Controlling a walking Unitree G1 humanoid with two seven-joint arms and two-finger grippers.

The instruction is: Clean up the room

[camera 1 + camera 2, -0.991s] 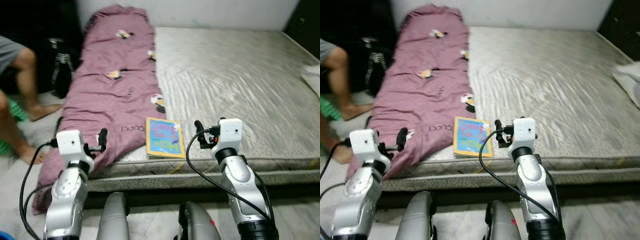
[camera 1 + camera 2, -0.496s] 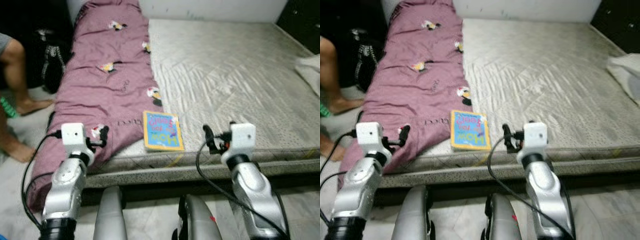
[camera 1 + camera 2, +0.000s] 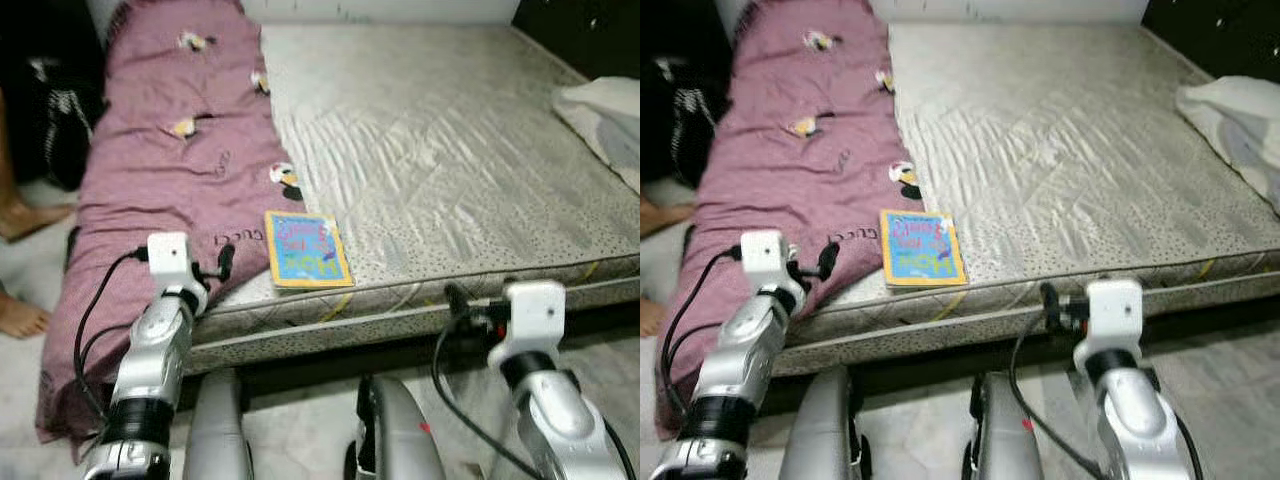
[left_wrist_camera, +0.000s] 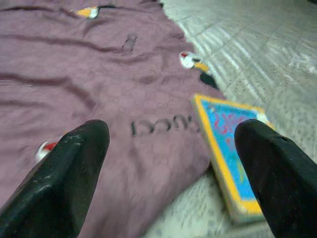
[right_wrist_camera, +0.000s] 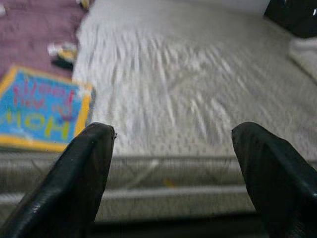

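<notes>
A book with a yellow border and blue cover lies flat near the front edge of the bare grey mattress, beside a purple blanket that runs down the mattress's left side and hangs over its edge. My left gripper is open over the blanket's front edge, just left of the book. My right gripper is open, low in front of the mattress's side and well to the right of the book. Nothing sits between either pair of fingers.
A white cloth or pillow lies at the mattress's far right. A person's bare feet rest on the floor at the left, near a black bag. My own knees are close to the bed frame.
The whole picture has shifted, so the camera moved right. My right gripper has dropped from over the mattress to below its edge. The left gripper sits nearer the book.
</notes>
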